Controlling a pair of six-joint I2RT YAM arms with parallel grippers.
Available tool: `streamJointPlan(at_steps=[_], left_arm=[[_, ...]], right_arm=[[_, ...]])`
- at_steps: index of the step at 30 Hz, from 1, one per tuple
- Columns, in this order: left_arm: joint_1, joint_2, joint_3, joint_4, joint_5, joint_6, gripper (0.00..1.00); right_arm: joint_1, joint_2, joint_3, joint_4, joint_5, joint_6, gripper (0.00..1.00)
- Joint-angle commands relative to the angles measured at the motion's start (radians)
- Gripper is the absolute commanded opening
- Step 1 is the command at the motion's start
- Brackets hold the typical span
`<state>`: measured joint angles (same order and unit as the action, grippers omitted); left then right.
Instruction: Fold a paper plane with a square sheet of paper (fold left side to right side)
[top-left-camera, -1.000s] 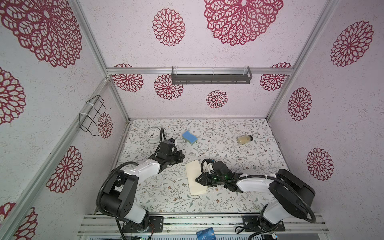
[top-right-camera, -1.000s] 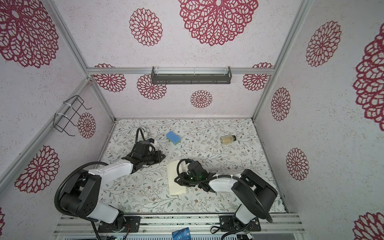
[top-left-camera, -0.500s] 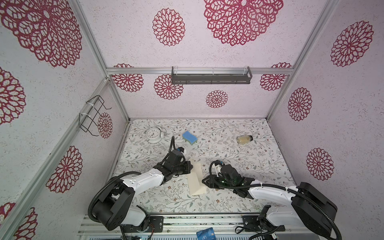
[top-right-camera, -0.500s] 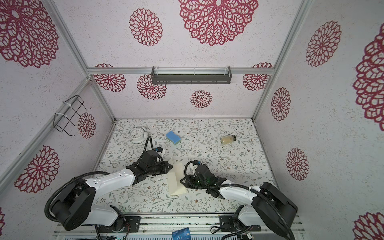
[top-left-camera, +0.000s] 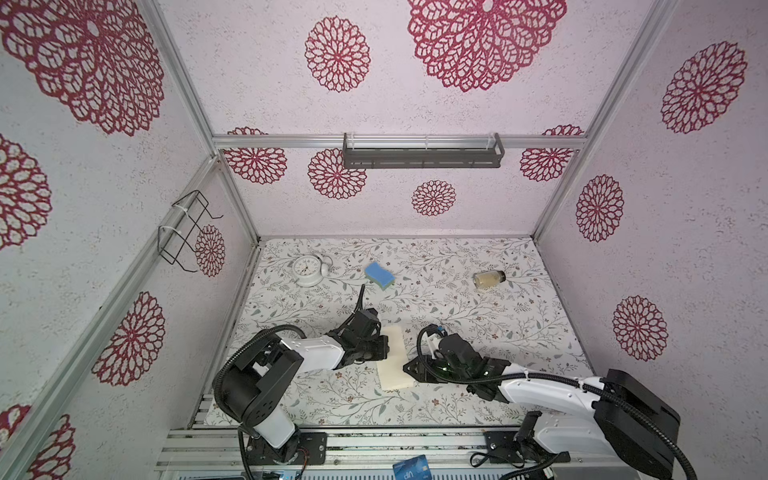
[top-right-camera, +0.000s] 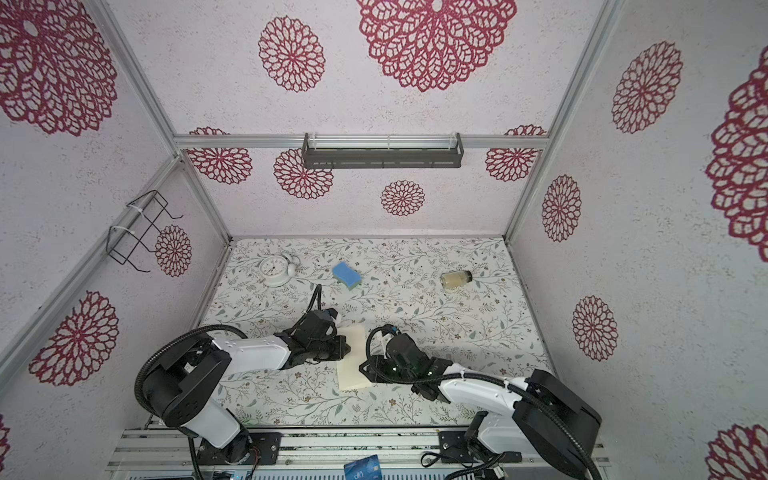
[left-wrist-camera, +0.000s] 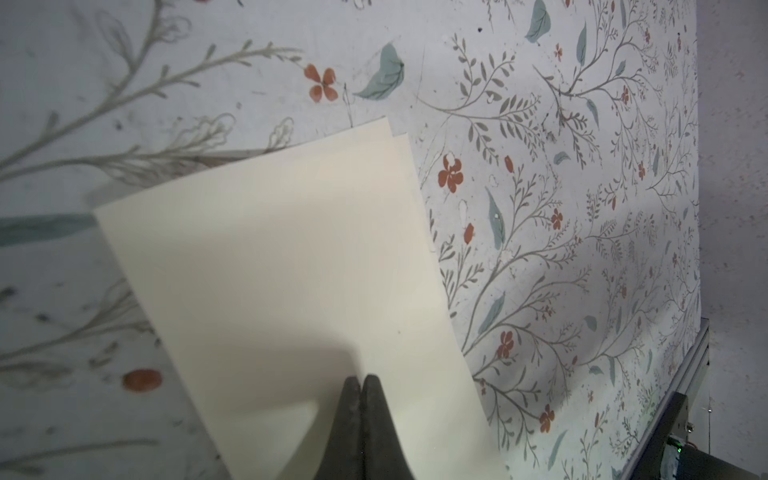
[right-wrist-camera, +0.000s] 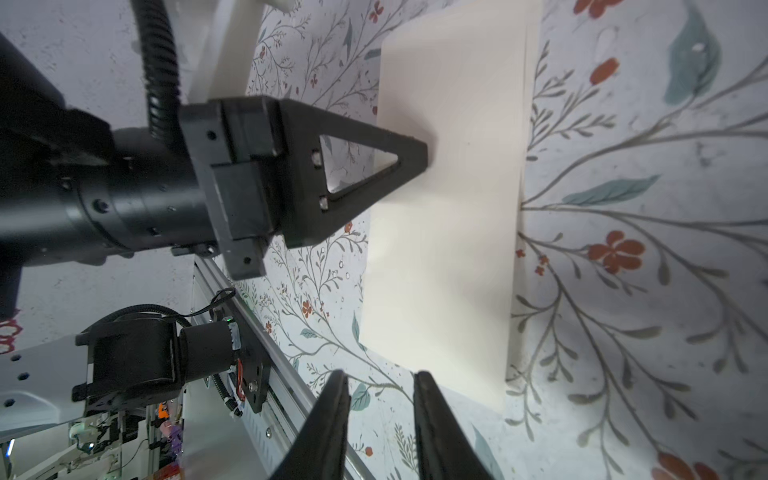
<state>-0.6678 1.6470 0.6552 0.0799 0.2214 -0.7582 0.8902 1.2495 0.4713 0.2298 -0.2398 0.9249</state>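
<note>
The left arm is lying low and nearly level over the floral worktop (top-left-camera: 478, 324). The left pincer (left-wrist-camera: 360, 380) is pressed together, its black tips resting on the square sheet of paper (left-wrist-camera: 291, 270). The sheet, smooth matte cream, is lying on the worktop between both arms, doubled into a narrow rectangle with its layers slightly offset at one corner. The right pincer (right-wrist-camera: 380, 376) is standing spread just beside the paper's edge, pinching nothing.

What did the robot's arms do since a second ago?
The left claw swung from near the clock toward the front onto the paper, shut, tip resting on it. The right claw drew back from over the paper to beside its right edge, holding nothing. Paper, sponge and jar stayed put.
</note>
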Motion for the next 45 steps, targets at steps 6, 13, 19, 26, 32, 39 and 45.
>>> streamJointPlan(at_steps=[6,13,19,26,32,39,45], left_arm=[[-0.019,0.015,-0.027,0.080,-0.016,-0.032,0.00],[-0.021,-0.008,-0.051,0.098,-0.019,-0.045,0.00],[-0.021,-0.039,-0.070,0.093,-0.022,-0.044,0.00],[-0.019,-0.057,-0.083,0.093,-0.023,-0.043,0.00],[-0.008,-0.053,-0.072,0.095,-0.011,-0.033,0.00],[0.062,-0.088,-0.059,0.078,0.019,-0.010,0.00],[0.100,-0.086,-0.064,0.055,0.044,0.025,0.00]], right_arm=[[0.012,0.075,0.054,0.053,-0.023,-0.011,0.11],[0.031,0.270,0.118,0.195,-0.081,0.001,0.00],[0.034,0.403,0.147,0.338,-0.114,0.051,0.00],[0.044,0.512,0.150,0.471,-0.143,0.110,0.00],[0.065,0.558,0.150,0.484,-0.141,0.119,0.00],[0.072,0.579,0.128,0.471,-0.112,0.123,0.00],[0.075,0.579,0.127,0.467,-0.110,0.122,0.00]])
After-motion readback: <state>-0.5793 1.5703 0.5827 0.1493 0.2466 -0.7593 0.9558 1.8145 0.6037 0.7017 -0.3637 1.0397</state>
